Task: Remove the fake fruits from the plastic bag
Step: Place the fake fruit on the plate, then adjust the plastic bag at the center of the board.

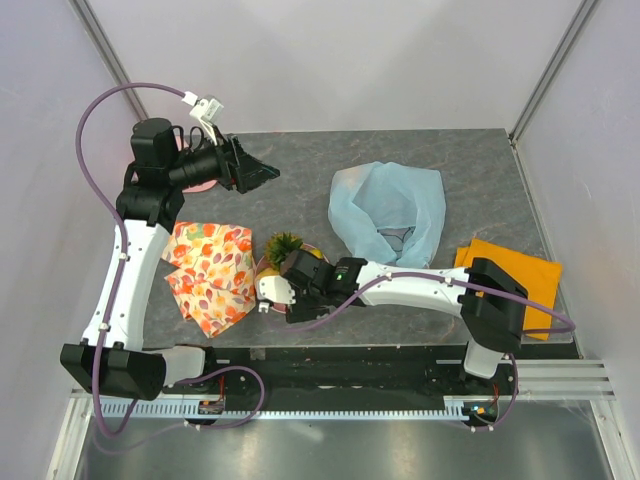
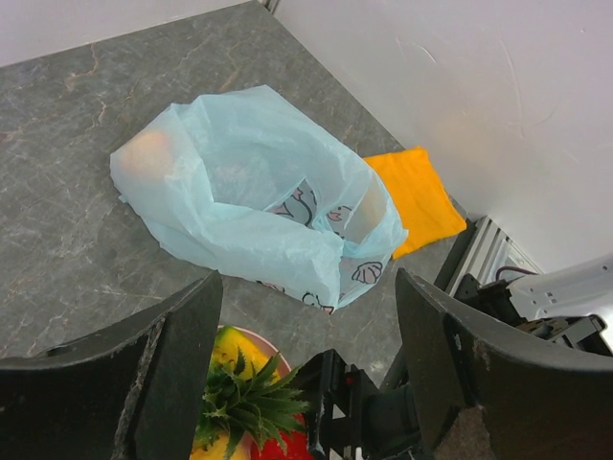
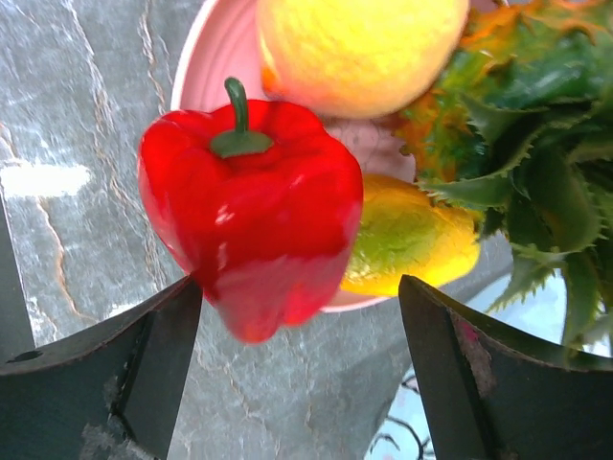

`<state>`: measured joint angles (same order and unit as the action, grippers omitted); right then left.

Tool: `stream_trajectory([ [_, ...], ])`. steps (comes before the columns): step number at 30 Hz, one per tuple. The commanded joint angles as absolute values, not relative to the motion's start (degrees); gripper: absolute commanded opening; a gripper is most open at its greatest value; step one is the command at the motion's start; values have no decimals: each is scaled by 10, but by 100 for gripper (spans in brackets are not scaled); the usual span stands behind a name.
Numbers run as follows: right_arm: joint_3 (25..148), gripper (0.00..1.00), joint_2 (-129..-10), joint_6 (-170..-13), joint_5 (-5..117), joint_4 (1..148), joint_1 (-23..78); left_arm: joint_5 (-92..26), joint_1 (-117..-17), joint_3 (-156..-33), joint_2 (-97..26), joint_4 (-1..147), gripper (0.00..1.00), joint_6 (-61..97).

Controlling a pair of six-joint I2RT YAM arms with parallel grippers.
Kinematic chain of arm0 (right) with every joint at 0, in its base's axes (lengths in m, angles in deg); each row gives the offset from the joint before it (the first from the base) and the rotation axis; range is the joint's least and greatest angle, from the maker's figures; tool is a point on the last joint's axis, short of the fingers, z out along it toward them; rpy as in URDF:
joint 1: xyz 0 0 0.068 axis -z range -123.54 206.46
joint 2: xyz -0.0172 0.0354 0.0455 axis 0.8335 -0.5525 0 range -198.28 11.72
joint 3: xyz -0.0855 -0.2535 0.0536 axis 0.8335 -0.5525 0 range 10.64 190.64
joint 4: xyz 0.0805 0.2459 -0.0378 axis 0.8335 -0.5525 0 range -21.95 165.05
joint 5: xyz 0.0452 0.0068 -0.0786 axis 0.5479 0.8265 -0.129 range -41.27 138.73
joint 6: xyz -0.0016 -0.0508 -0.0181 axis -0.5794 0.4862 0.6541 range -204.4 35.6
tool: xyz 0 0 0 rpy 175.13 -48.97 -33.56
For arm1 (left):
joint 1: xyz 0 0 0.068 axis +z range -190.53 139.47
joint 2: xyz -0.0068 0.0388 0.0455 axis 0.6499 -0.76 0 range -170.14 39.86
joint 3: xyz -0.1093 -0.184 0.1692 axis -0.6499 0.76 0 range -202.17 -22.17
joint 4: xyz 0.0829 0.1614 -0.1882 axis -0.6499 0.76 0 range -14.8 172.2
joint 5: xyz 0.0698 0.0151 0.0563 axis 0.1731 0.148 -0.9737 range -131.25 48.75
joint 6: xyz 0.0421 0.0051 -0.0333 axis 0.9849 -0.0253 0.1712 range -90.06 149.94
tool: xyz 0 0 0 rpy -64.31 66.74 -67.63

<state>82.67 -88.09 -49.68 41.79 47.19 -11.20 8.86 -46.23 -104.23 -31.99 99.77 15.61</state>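
The light-blue plastic bag (image 1: 385, 210) lies open-mouthed at the back middle of the table. Through its thin wall (image 2: 249, 211) an orange-pink fruit (image 2: 148, 153) shows dimly. On a pink plate (image 3: 215, 57) lie a red bell pepper (image 3: 254, 206), a yellow-green mango (image 3: 407, 240), a yellow-orange round fruit (image 3: 359, 48) and a spiky pineapple (image 3: 536, 144). My right gripper (image 3: 302, 374) hovers open over the plate, and the pepper sits just beyond its fingertips, its lower end blurred. My left gripper (image 1: 258, 172) hangs open and empty at the back left, high above the table.
A floral orange-and-white cloth (image 1: 208, 275) lies left of the plate. A flat orange cloth (image 1: 515, 270) rests near the table's right edge, beside the bag. White walls close in on three sides. The right arm stretches across the front of the table.
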Motion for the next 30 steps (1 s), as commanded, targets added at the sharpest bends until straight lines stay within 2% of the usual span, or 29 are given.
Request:
stream_trajectory([
  [1, 836, 91, -834, -511, 389, 454, -112, 107, -460, -1041, -323, 968, 79, 138],
  [7, 811, 94, -782, -527, 388, 426, -110, 106, -459, -1040, -323, 963, 79, 134],
  [16, 769, 95, -687, -479, 454, 351, -78, 116, -460, -1068, -350, 961, 79, 131],
  [19, 769, 95, -634, -486, 472, 315, -22, 111, -466, -1084, -363, 959, 79, 125],
  [23, 796, 94, -585, -537, 517, 303, 161, 93, -491, -1107, -399, 964, 79, 127],
  [30, 806, 98, -564, -625, 594, 298, 310, 25, -631, -1146, -466, 1051, 80, 232],
])
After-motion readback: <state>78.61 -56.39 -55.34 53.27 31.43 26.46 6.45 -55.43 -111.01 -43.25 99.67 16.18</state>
